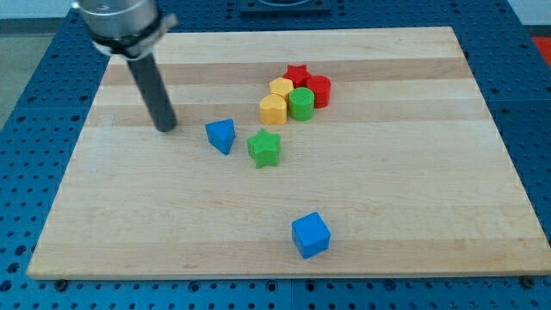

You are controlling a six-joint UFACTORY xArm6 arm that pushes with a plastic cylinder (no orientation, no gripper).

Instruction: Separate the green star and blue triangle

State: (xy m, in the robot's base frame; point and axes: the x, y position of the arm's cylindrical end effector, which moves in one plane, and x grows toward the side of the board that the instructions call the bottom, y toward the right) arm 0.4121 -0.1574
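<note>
Wooden desk [413, 215] on blue pegboard held the blue triangle [221, 135] just left of the green star [265, 148], near but apart; my tip [167, 128], left of the triangle, touched neither; no claw was fitted

Star [265, 147] just right of triangle [221, 134].

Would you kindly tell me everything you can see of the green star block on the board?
The green star is a small, chunky, star-shaped block, plain matte green, lying flat on the wooden board near its middle. It touches nothing. The blue triangle sits just to the view's left of it, with a narrow gap between them. The cluster of red, yellow and green blocks lies toward the view's top right. My tip is farther to the view's left, beyond the triangle.
</note>
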